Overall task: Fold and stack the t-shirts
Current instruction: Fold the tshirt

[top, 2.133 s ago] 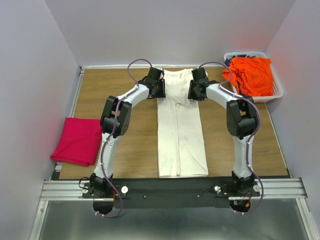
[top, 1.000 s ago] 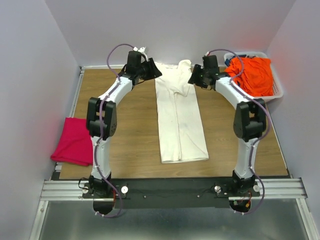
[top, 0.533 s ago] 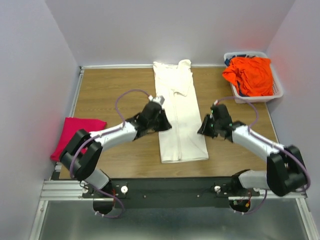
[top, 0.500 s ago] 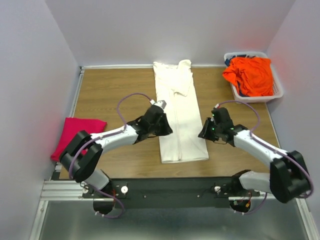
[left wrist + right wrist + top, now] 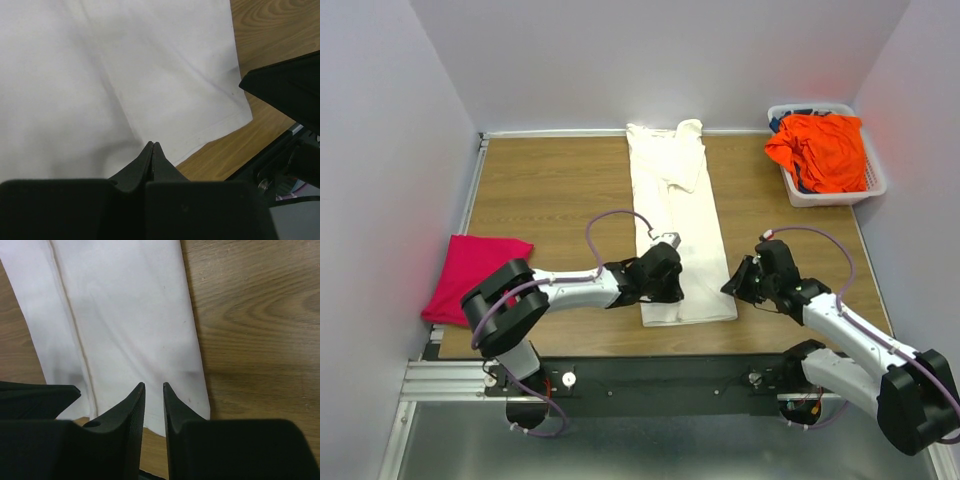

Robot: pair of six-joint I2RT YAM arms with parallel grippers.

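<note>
Wooden table (image 5: 540, 200) is carrying the cream-white t-shirt (image 5: 675, 220), stretching from twelve to six o'clock.

Left wrist: left gripper (image 5: 152, 144) is sitting closed on the cloth, which is spreading toward twelve; any pinch is unclear.

Right wrist: right gripper (image 5: 153, 386) is standing slightly parted, shirt at twelve.

R gripper (image 5: 153, 385): fingers stand a narrow gap apart, tips over near hem of cream-white t-shirt (image 5: 125, 315). Shirt lies flat on wood table (image 5: 250, 315). Unidentified black part (image 5: 35, 397) at lower-left.
</note>
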